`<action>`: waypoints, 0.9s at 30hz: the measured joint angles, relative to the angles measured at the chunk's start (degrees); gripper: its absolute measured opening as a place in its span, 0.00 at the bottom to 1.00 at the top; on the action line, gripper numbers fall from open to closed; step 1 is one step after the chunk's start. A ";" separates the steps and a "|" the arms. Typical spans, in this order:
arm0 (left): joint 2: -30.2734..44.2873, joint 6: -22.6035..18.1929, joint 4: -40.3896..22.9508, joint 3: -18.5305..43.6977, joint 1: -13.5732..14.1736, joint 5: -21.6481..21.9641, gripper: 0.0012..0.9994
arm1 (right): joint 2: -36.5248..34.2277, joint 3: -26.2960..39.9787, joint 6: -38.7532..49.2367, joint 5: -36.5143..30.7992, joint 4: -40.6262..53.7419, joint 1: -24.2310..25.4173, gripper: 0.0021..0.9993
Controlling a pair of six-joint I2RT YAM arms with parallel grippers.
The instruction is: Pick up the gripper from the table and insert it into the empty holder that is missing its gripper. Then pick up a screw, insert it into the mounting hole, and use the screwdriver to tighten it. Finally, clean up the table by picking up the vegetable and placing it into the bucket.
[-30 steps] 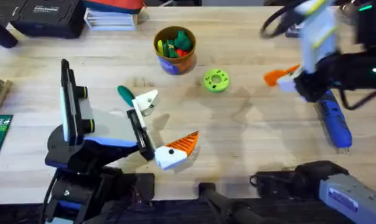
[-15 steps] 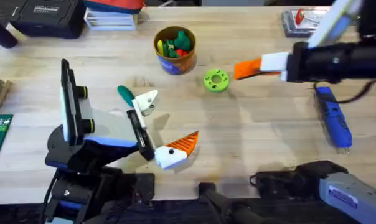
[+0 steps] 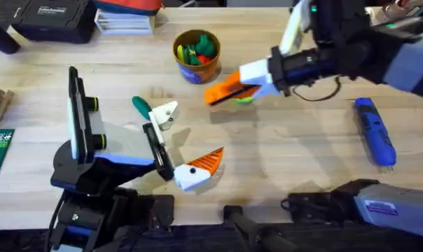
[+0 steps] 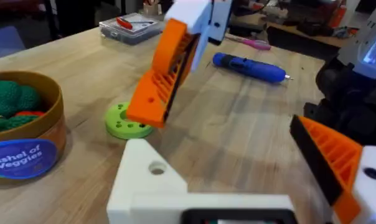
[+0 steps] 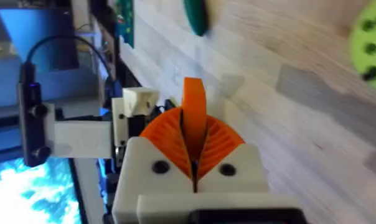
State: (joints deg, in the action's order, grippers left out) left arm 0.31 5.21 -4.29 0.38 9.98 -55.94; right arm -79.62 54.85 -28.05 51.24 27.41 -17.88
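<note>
Lying on the tabletop [image 3: 281, 150] at left: vegetable [image 3: 141, 106], with gripper [image 3: 165, 112] just beside it, touching holder [image 3: 157, 147]. Left tool [image 3: 204, 163] sitting low beside holder, fingers apart. Standing behind: bucket [image 3: 196, 54]. Right tool [image 3: 225, 89] hovering over green disc [image 4: 127, 121], fingers pressed together, empty. Resting at right: screwdriver [image 3: 375, 131]

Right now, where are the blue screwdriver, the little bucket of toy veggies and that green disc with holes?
screwdriver [image 3: 375, 140]: overhead view, middle of its blue barrel.
bucket [image 3: 191, 73]: overhead view, blue-purple side wall under the yellow rim.
green disc [image 4: 122, 121]: left wrist view, its flat top beside a hole.
</note>
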 joint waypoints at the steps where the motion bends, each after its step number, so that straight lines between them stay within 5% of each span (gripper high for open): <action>1: -0.01 0.00 0.00 0.00 0.00 0.00 0.99 | -0.57 0.00 -1.32 0.58 -2.10 -1.03 0.01; 7: 0.01 0.00 0.00 0.00 0.00 0.00 0.99 | -5.72 0.00 -6.96 6.38 -9.65 -6.22 0.01; 13: 0.00 0.00 0.00 0.00 0.00 0.01 0.99 | -7.27 -0.41 -7.79 9.16 -9.02 -5.83 0.01; 22: 0.00 0.00 0.00 0.00 0.00 0.00 0.99 | 0.36 -7.41 -6.23 10.15 -9.74 -3.31 0.01; 27: -0.01 0.00 0.00 0.00 0.00 0.00 0.99 | 5.66 -15.32 -9.10 10.41 -19.52 -3.20 0.01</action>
State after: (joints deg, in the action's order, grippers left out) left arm 0.30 5.21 -4.29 0.38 9.98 -55.94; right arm -73.96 39.53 -37.15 61.65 7.89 -21.08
